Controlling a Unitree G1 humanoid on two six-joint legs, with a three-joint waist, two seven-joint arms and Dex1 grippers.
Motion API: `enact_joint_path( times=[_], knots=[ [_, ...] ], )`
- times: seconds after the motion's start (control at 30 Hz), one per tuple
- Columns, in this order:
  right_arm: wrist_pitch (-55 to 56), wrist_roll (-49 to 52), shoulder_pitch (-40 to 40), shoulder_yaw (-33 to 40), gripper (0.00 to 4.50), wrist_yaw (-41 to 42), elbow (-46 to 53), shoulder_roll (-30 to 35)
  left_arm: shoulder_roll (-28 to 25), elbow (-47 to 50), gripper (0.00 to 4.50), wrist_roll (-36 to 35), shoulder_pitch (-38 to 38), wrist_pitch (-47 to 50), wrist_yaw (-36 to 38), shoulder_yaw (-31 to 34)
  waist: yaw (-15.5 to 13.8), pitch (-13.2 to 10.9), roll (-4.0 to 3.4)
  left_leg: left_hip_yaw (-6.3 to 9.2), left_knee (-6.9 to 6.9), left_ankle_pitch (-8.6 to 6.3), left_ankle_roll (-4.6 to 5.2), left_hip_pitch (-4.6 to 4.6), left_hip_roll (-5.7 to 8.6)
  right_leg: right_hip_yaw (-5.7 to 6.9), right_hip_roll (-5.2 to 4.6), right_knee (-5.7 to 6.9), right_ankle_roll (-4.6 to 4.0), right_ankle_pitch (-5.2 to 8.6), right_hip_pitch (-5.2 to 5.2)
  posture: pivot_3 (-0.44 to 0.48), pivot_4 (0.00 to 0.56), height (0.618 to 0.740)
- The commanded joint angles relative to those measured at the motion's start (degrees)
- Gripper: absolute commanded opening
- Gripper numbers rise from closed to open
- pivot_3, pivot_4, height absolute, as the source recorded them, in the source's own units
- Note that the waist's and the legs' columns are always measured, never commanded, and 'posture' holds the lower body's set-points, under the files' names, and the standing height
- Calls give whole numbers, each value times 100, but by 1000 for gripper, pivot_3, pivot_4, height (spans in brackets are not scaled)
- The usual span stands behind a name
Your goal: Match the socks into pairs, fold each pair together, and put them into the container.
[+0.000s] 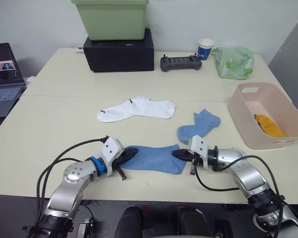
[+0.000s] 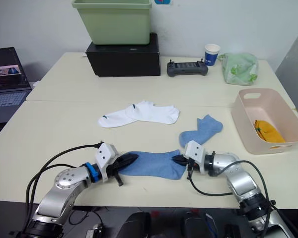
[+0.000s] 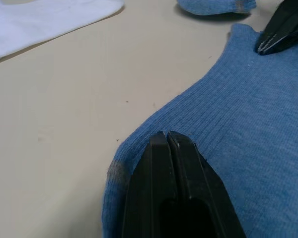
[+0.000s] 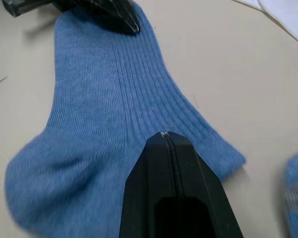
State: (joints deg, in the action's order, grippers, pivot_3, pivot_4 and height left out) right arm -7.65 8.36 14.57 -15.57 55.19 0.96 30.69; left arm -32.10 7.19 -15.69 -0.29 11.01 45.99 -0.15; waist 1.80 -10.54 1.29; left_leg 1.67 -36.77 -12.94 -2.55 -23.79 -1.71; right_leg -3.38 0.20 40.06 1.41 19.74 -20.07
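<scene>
We are pressing our left claw (image 1: 132, 152), fingers clenched together, onto the left end of the flat light blue sock (image 1: 154, 158) near the front edge of the desk (image 1: 54, 124). At that sock's other end we are clamping our right claw (image 1: 177, 154) shut on the edge, so the sock is lying stretched between the two claws. Beyond the left claw, further up the desk, the two white socks (image 1: 136, 109) are lying overlapped. Just beyond the right claw, the second light blue sock (image 1: 198, 126) is resting bent and apart from the first. Well to the right of the right claw, the pale pink tub (image 1: 268, 116) is holding an orange sock bundle (image 1: 269, 126).
</scene>
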Motion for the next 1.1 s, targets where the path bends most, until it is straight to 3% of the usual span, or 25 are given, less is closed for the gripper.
enact_joint_path(
  times=[0.03, 0.13, 0.33, 0.43, 0.57, 0.63, 0.77, 0.97, 1.1],
  knots=[
    [-133, 297, -188, 250, 0, 155, 270, 127, -132, 345, 22, -518, 196, 181, 227, 428, 6, 0, 0, 1, 0, 0, 0, 0, -1, 1, 0, 0, 0, 0, 0, 0, 150, 740],
    [-424, 815, -106, 337, 0, 338, 652, -44, -264, 542, 22, -509, 207, 51, 470, 354, 2, -1, 0, 3, 1, 0, 0, -3, -1, 3, 0, 0, 0, 0, -1, 0, 150, 740],
    [-692, 818, -12, 142, 0, 457, 792, -95, -336, 766, 22, -444, 208, 211, 544, 238, 2, -1, 0, 1, 1, 0, 0, -3, 2, 1, 0, -1, 0, 0, -1, 0, 150, 740],
    [-451, 334, -96, -128, 0, 504, 445, 110, -646, 605, 22, -50, 462, 247, 588, 102, 6, -1, 0, 4, 2, 0, 0, -2, 0, 3, 3, -1, 0, 0, -3, 0, 150, 740],
    [-380, 355, -397, 42, 0, 675, 669, 577, -848, 526, 22, 72, 729, 51, 631, 201, 0, 0, -4, -3, 5, 0, 0, -1, 2, -2, -3, -6, 0, 1, -1, 0, 150, 740],
    [-481, 515, -462, 203, 0, 646, 832, 682, -787, 635, 22, -119, 686, 184, 539, 331, -1, 1, -2, -1, 5, 0, 0, 0, 3, 0, -5, -6, 0, 0, 1, 0, 150, 740],
    [-1111, 1215, -518, 693, 0, 511, 1404, 649, -569, 1515, 22, -1170, 519, 1103, 383, 569, 0, -2, 0, -2, 2, 0, 0, -4, 2, -1, -5, -5, 0, 0, -1, 0, 150, 740],
    [-1169, 1004, -234, 1070, 0, -381, 1536, 372, -566, 2229, 22, -1414, 598, 1338, 160, 740, 11, -2, 0, 6, 5, 0, 0, -5, -1, 6, 1, -4, 1, 0, -1, 0, 150, 740],
    [-1102, 206, 85, 1083, 905, -1502, 1175, 58, -577, 2716, 873, -1803, 14, 1716, 40, 576, -6, -2, 0, 5, 4, 0, -1, -6, 2, 4, 2, -3, 1, 0, -3, 0, 150, 740]
  ],
)
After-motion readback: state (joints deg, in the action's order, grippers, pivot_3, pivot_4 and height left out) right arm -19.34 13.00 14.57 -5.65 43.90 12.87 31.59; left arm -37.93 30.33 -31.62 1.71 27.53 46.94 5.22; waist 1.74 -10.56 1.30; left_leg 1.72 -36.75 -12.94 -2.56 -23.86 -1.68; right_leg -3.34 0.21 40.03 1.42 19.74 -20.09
